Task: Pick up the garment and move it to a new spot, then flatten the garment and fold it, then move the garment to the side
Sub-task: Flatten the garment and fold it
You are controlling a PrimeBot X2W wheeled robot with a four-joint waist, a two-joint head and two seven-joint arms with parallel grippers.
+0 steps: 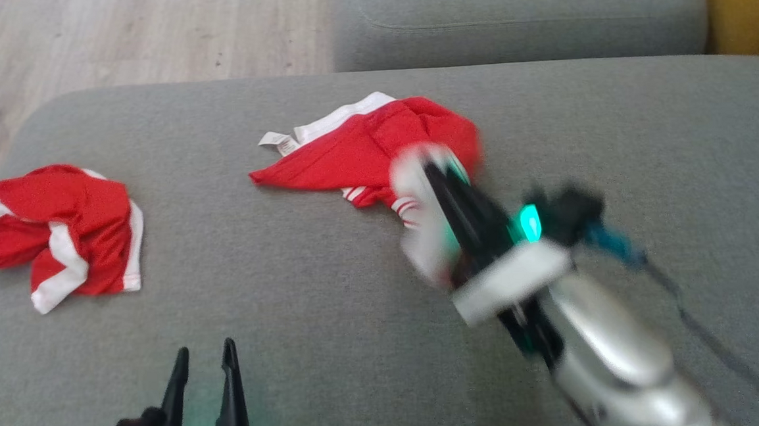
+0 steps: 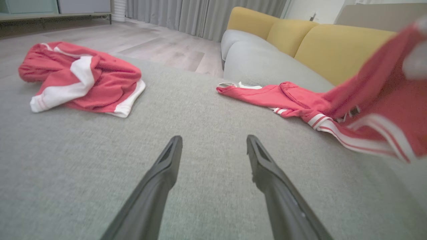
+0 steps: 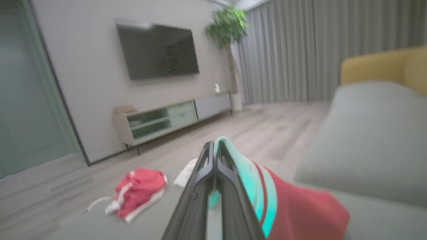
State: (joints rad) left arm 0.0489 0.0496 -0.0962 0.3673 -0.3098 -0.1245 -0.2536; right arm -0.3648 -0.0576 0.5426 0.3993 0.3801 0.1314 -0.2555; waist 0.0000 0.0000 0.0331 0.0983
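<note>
You have before you a wide grey sofa cushion (image 1: 333,321). Near its middle lies the garment (image 1: 356,155): crumpled red cloth with a white band and a small white label at its left end, and a red-and-white striped hem at the right. A second red-and-white garment (image 1: 58,232) lies bunched well apart to the left. The right gripper (image 1: 433,170) has its jaws clenched on the striped hem and holds it up. The left gripper (image 1: 206,347) is low, jaws released and empty.
</note>
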